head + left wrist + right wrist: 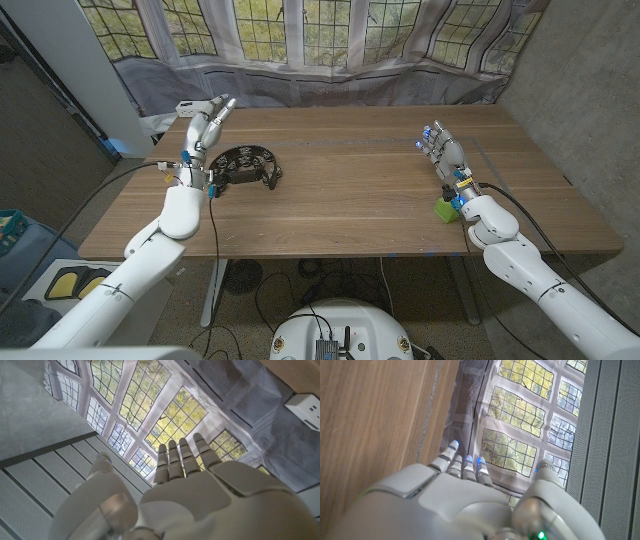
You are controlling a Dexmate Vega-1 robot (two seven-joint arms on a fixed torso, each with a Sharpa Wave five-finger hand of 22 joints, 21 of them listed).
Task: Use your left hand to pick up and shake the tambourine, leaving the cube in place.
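A wooden table (350, 190) is seen from above in the head view, with a curtain (330, 70) printed with leaded windows hung along its far edge. The left arm (150, 250) is brought in from seven o'clock and the right arm (540, 270) from five o'clock.

The left hand (205, 128) is held raised near the table's ten o'clock corner, its fingers (181, 457) straight, close together and pointed toward the curtain; nothing is held in it. The right hand (442, 152) is kept at about three o'clock, fingers extended and empty as well.

The tambourine (245, 165), black with small jingles on its rim, lies on the table at about nine o'clock, just beside the left hand and below its wrist, untouched. The cube (446, 209), small and green, sits at four o'clock by the right wrist; whether it is touched by the wrist cannot be told.

The step in hand is judged to be the approach: the tambourine has not been grasped. For the next move, the left hand would need to be lowered and turned over the rim, the fingers spread and then closed on the frame before any lift and shake. The right arm should be kept quiet so the cube is not nudged.
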